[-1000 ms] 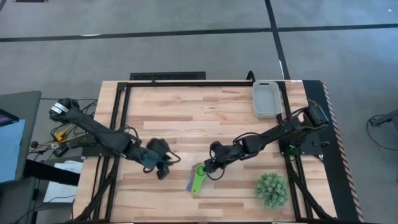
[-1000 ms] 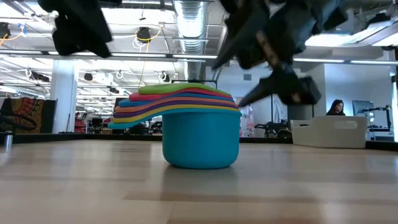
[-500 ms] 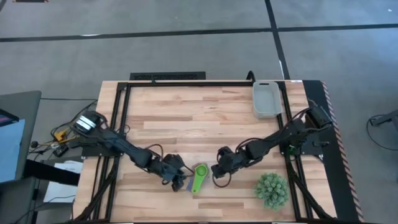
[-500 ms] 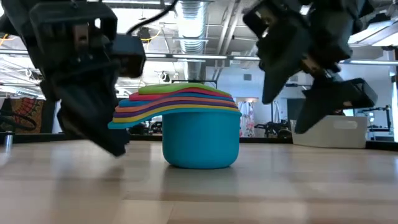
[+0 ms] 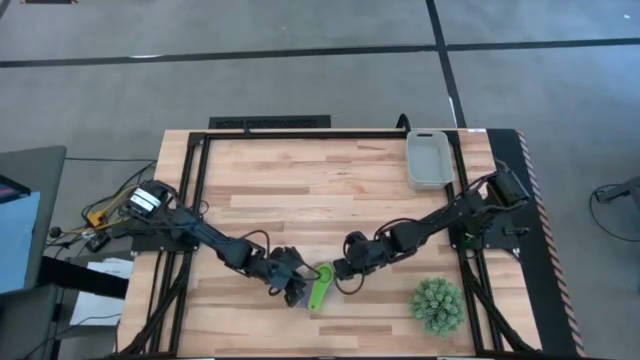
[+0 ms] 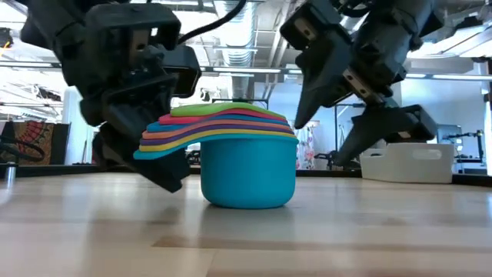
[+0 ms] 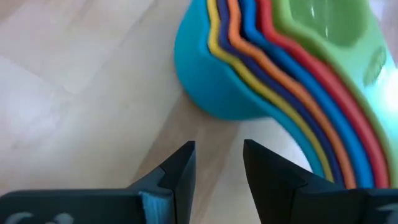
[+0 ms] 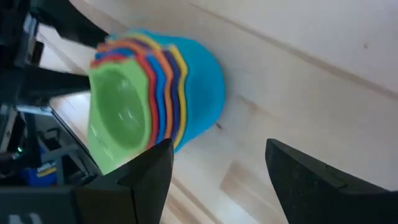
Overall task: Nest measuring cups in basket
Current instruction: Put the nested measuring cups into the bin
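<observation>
Wooden tabletop point(image 5: 330, 190), nested measuring cups point(image 6: 231, 154) near its front edge, left gripper point(image 7: 217, 171) part-open at the handles, right gripper point(image 8: 214, 168) over half open: pinch squarely, since basket point(image 5: 428, 160) waits far back-right.

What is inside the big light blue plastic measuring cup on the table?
Inside the big light blue plastic measuring cup sit the smaller cups, nested; the green plastic cup is on top. Only the coloured rims and handles of the middle cups show; their bowls are covered.
</observation>
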